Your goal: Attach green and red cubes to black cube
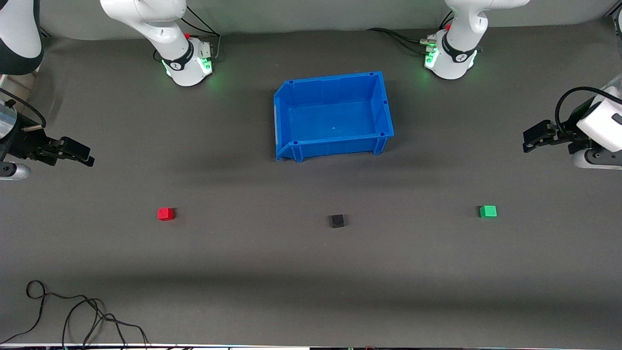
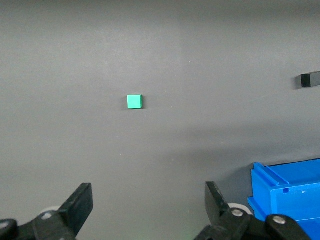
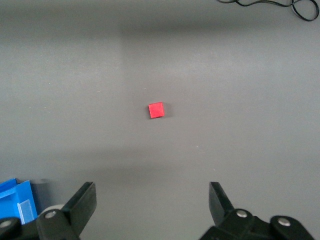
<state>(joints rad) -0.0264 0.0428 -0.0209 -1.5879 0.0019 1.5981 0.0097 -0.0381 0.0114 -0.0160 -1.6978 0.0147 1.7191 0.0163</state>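
Lying apart: green cube, left gripper.

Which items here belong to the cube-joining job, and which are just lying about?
Job items: black cube, red cube, green cube, open left gripper, open right gripper.

Lying about: blue bin, loose cables at the table edge nearest the front camera.
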